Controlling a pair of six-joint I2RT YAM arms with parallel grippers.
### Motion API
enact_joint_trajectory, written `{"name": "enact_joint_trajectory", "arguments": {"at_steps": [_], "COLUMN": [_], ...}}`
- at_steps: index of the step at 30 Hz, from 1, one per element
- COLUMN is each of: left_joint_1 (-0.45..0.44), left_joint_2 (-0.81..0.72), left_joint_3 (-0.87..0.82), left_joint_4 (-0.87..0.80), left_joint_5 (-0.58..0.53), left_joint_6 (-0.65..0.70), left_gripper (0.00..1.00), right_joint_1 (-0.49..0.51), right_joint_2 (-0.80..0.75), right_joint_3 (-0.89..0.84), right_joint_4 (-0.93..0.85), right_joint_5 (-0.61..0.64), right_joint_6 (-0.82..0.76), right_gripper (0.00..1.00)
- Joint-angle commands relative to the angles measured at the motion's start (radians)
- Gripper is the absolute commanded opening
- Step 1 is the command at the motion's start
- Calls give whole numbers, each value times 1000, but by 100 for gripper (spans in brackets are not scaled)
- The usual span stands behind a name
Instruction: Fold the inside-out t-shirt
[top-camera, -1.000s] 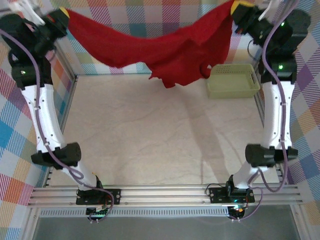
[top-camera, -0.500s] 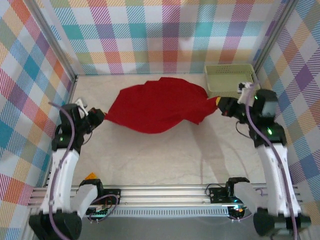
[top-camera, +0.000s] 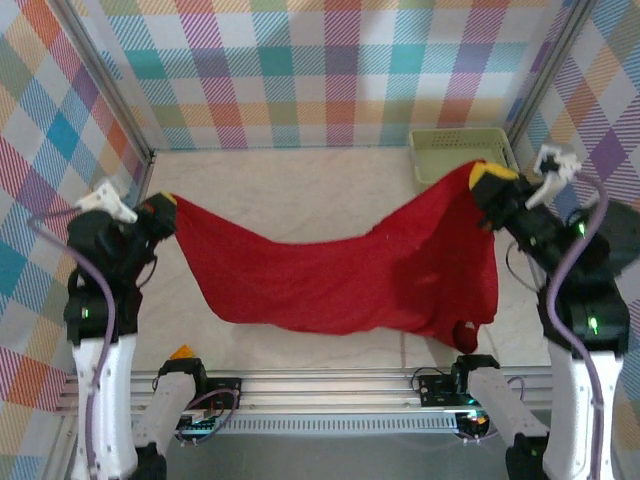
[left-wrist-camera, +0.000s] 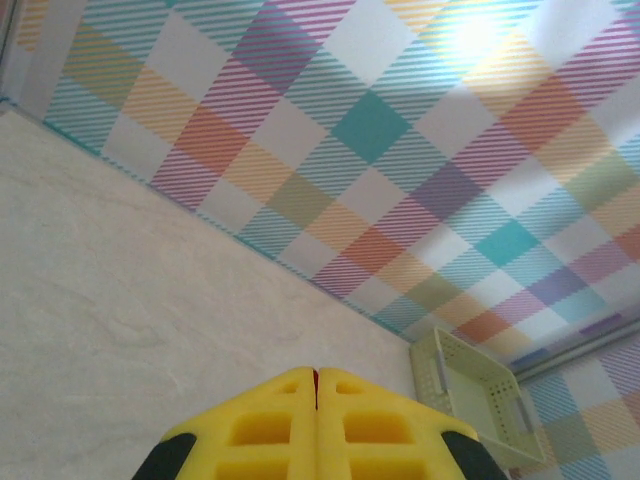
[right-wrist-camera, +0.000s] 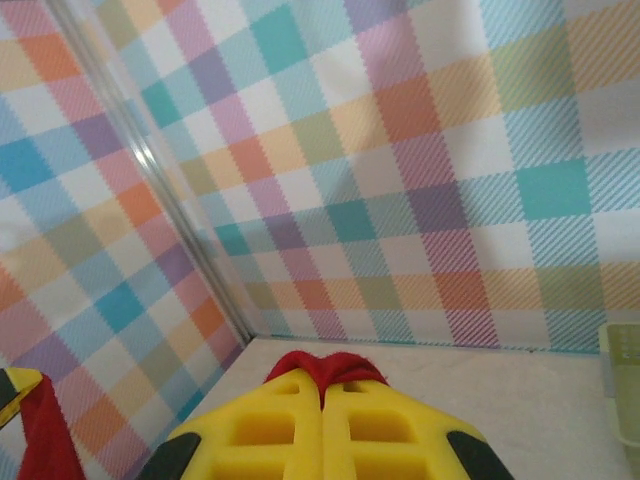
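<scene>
Tightly, left tool (top-camera: 167, 201) and right tool (top-camera: 489, 178) clamp the t-shirt (top-camera: 350, 280).

The t-shirt (top-camera: 340, 280) reads to me as soft matt cloth, deep red, with no shine, sagging in loose creases. On the left gripper (left-wrist-camera: 316, 372) and the right gripper (right-wrist-camera: 322, 375) I see yellow moulded plastic, smooth with a mild satin sheen and recessed pockets. The basket (top-camera: 462, 150) is pale green plastic, perforated and dull. The table (top-camera: 300, 190) is a smooth matt cream sheet with faint marbled veining, perhaps a stone-look laminate, though I can't be sure from here. The walls (top-camera: 330, 70) carry a matt plaid print. The rails (top-camera: 330, 385) are bare ribbed metal with a brushed look. The left arm (top-camera: 105, 400) has a glossy white plastic shell.
</scene>
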Motion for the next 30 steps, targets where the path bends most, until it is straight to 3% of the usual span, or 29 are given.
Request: {"name": "enact_joint_trajectory", "arguments": {"at_steps": [1, 5, 11, 16, 18, 20, 22, 26, 30], "left_joint_1": [-1, -4, -3, 14, 46, 80, 104, 109, 111], "left_joint_2": [186, 465, 902, 1287, 1388, 1375, 1307, 1125, 1018], "left_joint_3": [91, 304, 860, 1600, 1819, 1808, 1698, 1432, 1266], "left_joint_4": [80, 110, 3, -187, -180, -107, -25, 100, 118], "left_joint_5": [-36, -51, -59, -33, 8, 47, 79, 98, 143], "left_joint_6": [-28, -52, -5, 17, -22, -60, -61, 7, 69], "left_gripper": [0, 0, 0, 0, 0, 0, 0, 0, 0], "right_joint_1": [0, -1, -1, -7, -9, -8, -8, -8, -8], "right_joint_2": [154, 400, 722, 994, 1085, 1119, 1096, 979, 860], "right_joint_3": [32, 195, 538, 1007, 1204, 1304, 1293, 1108, 883], "right_joint_4": [95, 164, 203, 145, 118, 131, 166, 226, 245], "right_joint_5": [65, 46, 32, 13, -12, -22, -23, -40, -88], "right_joint_6": [-17, -17, -74, -50, -30, -18, -23, -51, -63], "right_gripper": [0, 0, 0, 0, 0, 0, 0, 0, 0]}}
